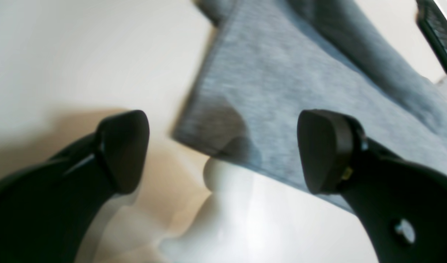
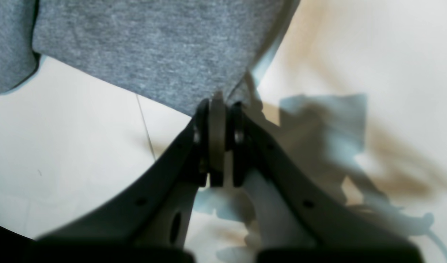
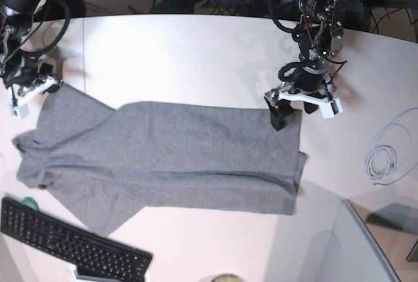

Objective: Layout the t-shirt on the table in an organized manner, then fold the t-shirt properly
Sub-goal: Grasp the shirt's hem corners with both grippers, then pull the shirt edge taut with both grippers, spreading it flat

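A broad white table [image 3: 196,53] with a curved far edge fills the base view, and beyond that edge lies a dark clutter of cables and equipment. Nearest the camera, a black keyboard [image 3: 72,243] sits at the near left, slanted, with one of its far corners close to the lower edge of the cloth. At the near right stands a pale boxy shape whose nature I cannot make out. A coil of thin white cable [image 3: 385,155] lies on the right side of the table, well apart from the cloth.

The t-shirt [image 3: 163,158] is spread flat across the middle of the table, its length running left to right, with a sleeve reaching toward the near left and another toward the far left.

At the far right corner of the t-shirt hangs the left gripper [image 3: 302,111]. In its wrist view the two black fingers [image 1: 318,149] stand wide apart, nothing between them, one over bare table and the other over the grey hem.

At the far left, the right gripper [image 3: 32,93] meets the upper left edge of the cloth. Its wrist view shows the jaws pressed together on a corner of the t-shirt [image 2: 154,47], the fabric drawn toward the pinch, though the picture is soft there.
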Robot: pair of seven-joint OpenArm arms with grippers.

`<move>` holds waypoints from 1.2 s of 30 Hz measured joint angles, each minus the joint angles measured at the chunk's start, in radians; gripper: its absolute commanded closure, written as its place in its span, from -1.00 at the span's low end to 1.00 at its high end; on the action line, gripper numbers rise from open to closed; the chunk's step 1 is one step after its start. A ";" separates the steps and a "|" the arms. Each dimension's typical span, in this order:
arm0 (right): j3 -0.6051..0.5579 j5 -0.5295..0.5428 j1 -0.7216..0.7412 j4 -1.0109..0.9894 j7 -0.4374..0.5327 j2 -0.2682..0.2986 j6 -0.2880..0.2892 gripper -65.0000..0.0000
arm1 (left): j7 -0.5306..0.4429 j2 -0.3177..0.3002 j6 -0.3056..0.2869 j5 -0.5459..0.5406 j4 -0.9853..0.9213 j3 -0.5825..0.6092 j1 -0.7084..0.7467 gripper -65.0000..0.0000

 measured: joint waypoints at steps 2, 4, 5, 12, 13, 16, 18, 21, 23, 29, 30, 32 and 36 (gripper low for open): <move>0.000 0.000 0.000 0.000 0.000 0.000 0.000 0.95 | -0.004 0.000 -0.009 0.000 -0.008 0.000 -0.006 -0.87; 0.000 0.000 0.000 0.001 0.000 0.000 0.000 0.95 | -0.003 0.000 -0.006 0.000 -0.023 0.000 -0.028 -0.86; 0.000 0.000 0.000 0.002 0.000 0.000 0.000 0.95 | -0.003 0.000 -0.006 0.000 -0.038 0.002 -0.043 -0.83; -0.003 -0.002 -0.037 0.159 -0.011 -0.001 0.003 0.95 | 0.005 0.000 -0.005 -0.010 -0.135 0.000 -0.101 0.87; -0.004 -0.002 -0.047 0.189 -0.021 -0.001 0.007 0.95 | 0.011 0.000 -0.003 -0.010 -0.130 0.000 -0.094 1.00; -0.003 -0.002 -0.065 0.278 -0.080 -0.002 0.008 0.95 | 0.039 0.000 0.018 -0.006 -0.042 0.001 -0.040 1.00; 0.000 0.000 -0.075 0.330 -0.111 -0.002 0.008 0.95 | 0.040 -0.001 0.011 -0.005 0.056 0.002 0.018 1.00; 0.000 -0.001 -0.110 0.419 -0.169 -0.002 0.008 0.95 | 0.087 -0.008 0.016 -0.002 0.210 0.001 0.110 1.00; 0.002 0.000 -0.151 0.486 -0.197 -0.006 0.010 0.95 | 0.106 -0.012 0.016 -0.003 0.322 0.000 0.185 1.00; 0.002 0.006 -0.294 0.672 -0.198 -0.046 0.014 0.95 | 0.118 -0.022 -0.002 -0.003 0.570 -0.042 0.358 1.00; 0.009 0.006 -0.319 0.692 -0.196 -0.053 0.014 0.95 | 0.113 -0.019 -0.002 -0.004 0.597 -0.071 0.383 1.00; 0.072 0.013 -0.348 0.718 -0.198 -0.088 0.015 0.95 | 0.108 -0.018 0.008 -0.003 0.626 -0.118 0.423 1.00; 0.201 0.003 -0.368 0.722 -0.211 -0.113 0.097 0.95 | 0.119 -0.025 0.014 -0.002 0.640 -0.209 0.479 1.00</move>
